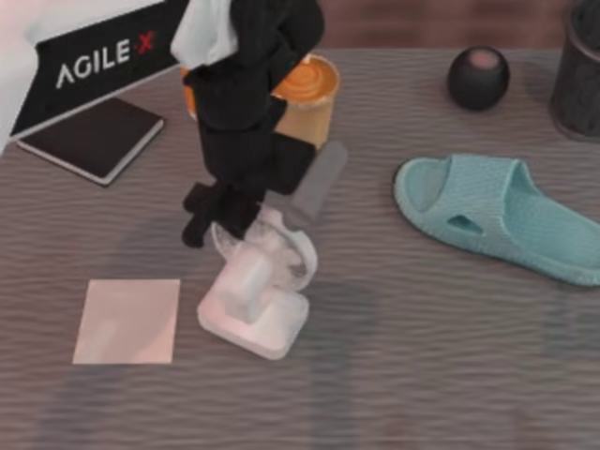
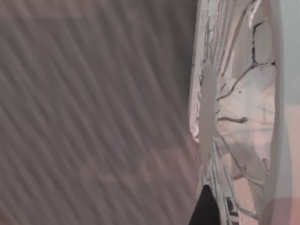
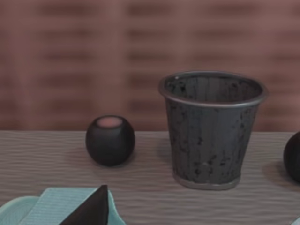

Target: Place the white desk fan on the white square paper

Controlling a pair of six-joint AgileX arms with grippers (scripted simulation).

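The white desk fan (image 1: 253, 298) stands near the middle of the table, its square base just right of the white square paper (image 1: 128, 321), which lies flat and bare. My left gripper (image 1: 218, 223) reaches down from above onto the fan's round grilled head and is shut on its rim. In the left wrist view the grille of the fan (image 2: 234, 117) fills one side, with one dark fingertip (image 2: 206, 211) pressed against it. My right gripper (image 3: 89, 213) is parked off to the right, out of the top view, low above the slipper.
A black notebook (image 1: 94, 139) lies at the back left. An orange tub (image 1: 309, 94) stands behind the left arm. A teal slipper (image 1: 497, 216), a black ball (image 1: 478, 77) and a dark bucket (image 1: 577, 70) occupy the right.
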